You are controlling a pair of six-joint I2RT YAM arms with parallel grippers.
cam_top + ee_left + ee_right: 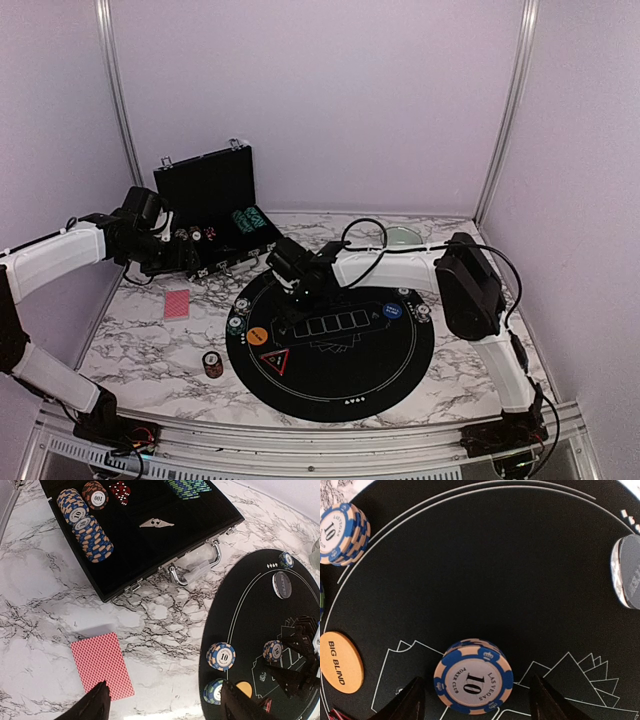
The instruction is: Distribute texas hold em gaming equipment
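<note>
The right gripper hung low over the black mat, jaws spread. A blue-and-cream chip stack marked 10 stood on the mat between the fingers, with a gap on each side (no grip). The orange Big Blind disc lay nearby on the mat, and a second 10 stack sat at its rim. The left gripper was spread too, nothing between its fingers, above the marble table. The red-backed cards lay face down beside one finger, near the open black case.
</note>
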